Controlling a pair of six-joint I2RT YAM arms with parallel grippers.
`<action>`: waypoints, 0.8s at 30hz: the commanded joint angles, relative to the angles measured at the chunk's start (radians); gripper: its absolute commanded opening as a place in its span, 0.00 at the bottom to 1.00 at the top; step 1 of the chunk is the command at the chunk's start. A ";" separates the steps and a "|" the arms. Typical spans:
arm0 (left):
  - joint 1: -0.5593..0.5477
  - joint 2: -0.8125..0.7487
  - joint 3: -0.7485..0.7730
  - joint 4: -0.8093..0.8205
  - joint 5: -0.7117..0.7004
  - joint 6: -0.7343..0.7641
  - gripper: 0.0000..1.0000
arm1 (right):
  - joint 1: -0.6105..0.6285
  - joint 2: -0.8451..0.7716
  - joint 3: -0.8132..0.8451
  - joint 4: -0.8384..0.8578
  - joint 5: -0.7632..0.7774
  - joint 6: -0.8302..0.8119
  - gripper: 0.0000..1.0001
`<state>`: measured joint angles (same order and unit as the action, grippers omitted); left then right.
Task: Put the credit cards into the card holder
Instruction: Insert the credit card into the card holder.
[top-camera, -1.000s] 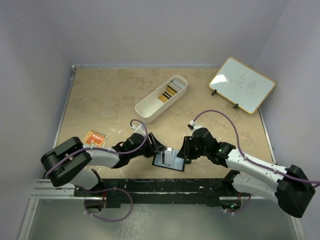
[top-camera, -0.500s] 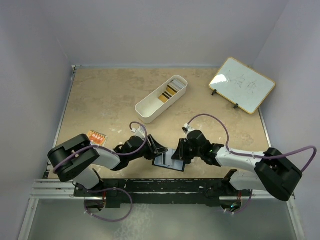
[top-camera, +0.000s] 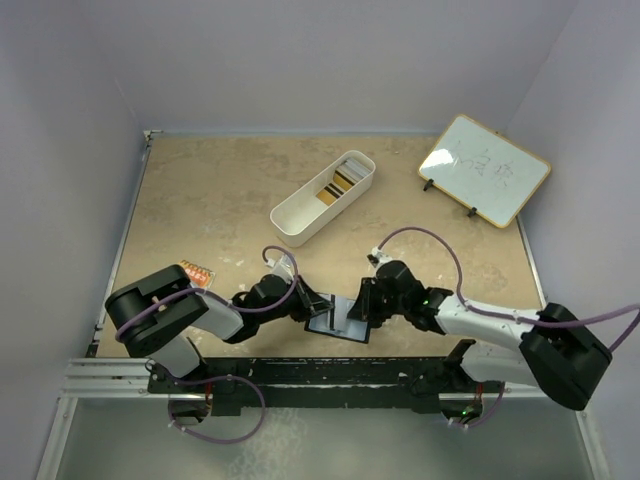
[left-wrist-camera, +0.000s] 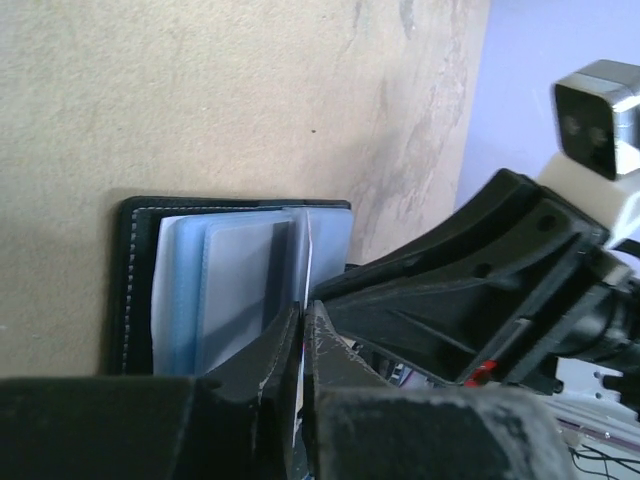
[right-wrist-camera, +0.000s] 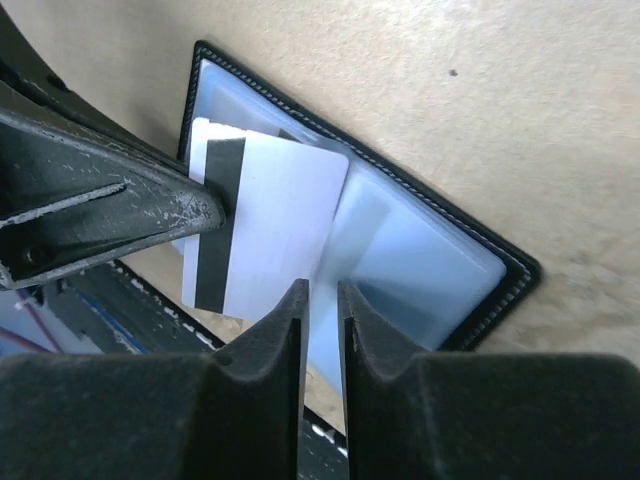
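White tray (top-camera: 298, 212), propped whiteboard (top-camera: 484, 168) and small orange item (top-camera: 197, 272) sit on the table (top-camera: 200, 190).

No legible text, brand, number or sign is appearing in any view. The whiteboard (top-camera: 484, 170) at the far right corner is carrying faint marker strokes, unreadable. The credit card (right-wrist-camera: 275, 215) is showing only a dark stripe across a white face.

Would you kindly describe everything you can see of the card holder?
The card holder is a small black folding wallet with pale stitching. It lies open and flat near the front edge of the table. Inside, translucent blue-grey plastic sleeves fan out loosely. The left pincer is closed on a white card with a dark stripe. The right pincer is slightly open over the sleeves beside the card.
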<state>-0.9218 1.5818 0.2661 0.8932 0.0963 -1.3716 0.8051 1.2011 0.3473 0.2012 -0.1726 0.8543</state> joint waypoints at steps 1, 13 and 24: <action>-0.005 -0.016 0.021 -0.033 -0.011 0.036 0.00 | 0.002 -0.104 0.110 -0.323 0.124 -0.074 0.23; -0.005 -0.042 0.037 -0.126 -0.007 0.088 0.00 | 0.002 -0.242 0.185 -0.713 0.257 0.004 0.50; -0.005 -0.066 0.055 -0.166 0.021 0.114 0.00 | 0.002 -0.201 0.149 -0.678 0.253 -0.002 0.52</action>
<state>-0.9234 1.5459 0.2901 0.7513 0.1013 -1.3102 0.8051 0.9627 0.5209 -0.4976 0.0795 0.8539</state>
